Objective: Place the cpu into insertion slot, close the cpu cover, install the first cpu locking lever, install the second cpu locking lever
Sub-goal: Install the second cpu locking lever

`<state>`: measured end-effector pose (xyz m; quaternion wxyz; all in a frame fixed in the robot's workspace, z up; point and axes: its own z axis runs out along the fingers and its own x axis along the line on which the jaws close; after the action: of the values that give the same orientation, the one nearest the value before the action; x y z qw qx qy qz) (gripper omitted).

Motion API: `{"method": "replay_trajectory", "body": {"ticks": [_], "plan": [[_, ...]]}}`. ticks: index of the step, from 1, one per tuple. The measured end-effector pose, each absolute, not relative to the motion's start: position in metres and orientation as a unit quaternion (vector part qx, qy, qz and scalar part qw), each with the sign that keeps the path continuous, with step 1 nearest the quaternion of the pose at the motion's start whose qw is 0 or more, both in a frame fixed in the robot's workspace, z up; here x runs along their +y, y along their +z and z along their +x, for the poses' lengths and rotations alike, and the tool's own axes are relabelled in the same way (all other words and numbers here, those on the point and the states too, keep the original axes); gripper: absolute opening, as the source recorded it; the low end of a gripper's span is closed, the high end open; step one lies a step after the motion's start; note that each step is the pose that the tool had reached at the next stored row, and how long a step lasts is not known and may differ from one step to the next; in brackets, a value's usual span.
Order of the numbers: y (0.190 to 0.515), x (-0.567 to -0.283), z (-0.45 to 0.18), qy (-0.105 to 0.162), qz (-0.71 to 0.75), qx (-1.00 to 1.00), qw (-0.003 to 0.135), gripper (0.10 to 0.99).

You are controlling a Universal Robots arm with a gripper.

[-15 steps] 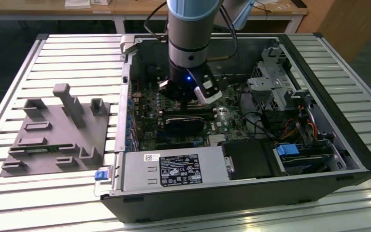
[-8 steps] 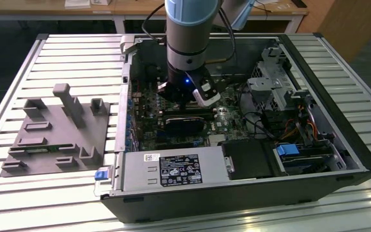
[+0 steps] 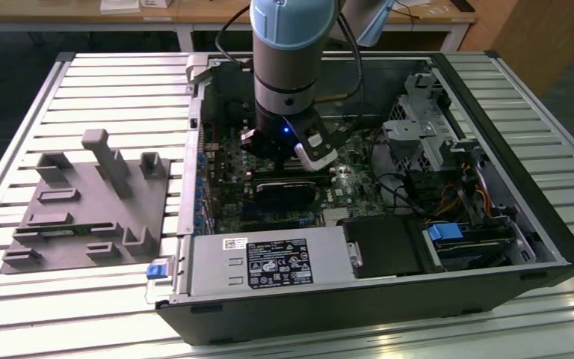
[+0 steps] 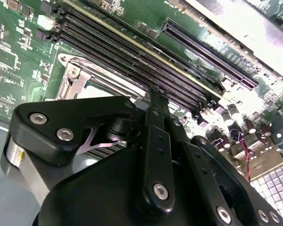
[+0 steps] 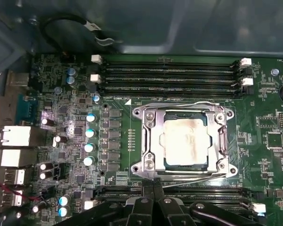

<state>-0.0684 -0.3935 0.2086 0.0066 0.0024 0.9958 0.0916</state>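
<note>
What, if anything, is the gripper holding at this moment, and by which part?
Nothing. The gripper sits at the edge of the insertion slot, where the cpu already lies.

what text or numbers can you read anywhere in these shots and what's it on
Little text here can be read well enough to quote.
Black label on the grey power supply box, exterior view: lines of print and symbols, too small to read.
White sticker beside it: too small to read.
White lettering on the green circuit board, first wrist view: "BATTERY"; the rest too small to read.
The cpu: its silver face shows no legible marking.
</note>
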Motion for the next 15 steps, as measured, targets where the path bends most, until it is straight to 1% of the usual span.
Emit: {"method": "replay_trajectory", "body": {"ticks": [8, 15], "plan": [[0.2050, -0.3977, -0.0725, 0.112, 0.002, 0.994, 0.008, 0.106], [0.2003, -0.3979, -0.0738, 0.113, 0.002, 0.994, 0.008, 0.106]]}}
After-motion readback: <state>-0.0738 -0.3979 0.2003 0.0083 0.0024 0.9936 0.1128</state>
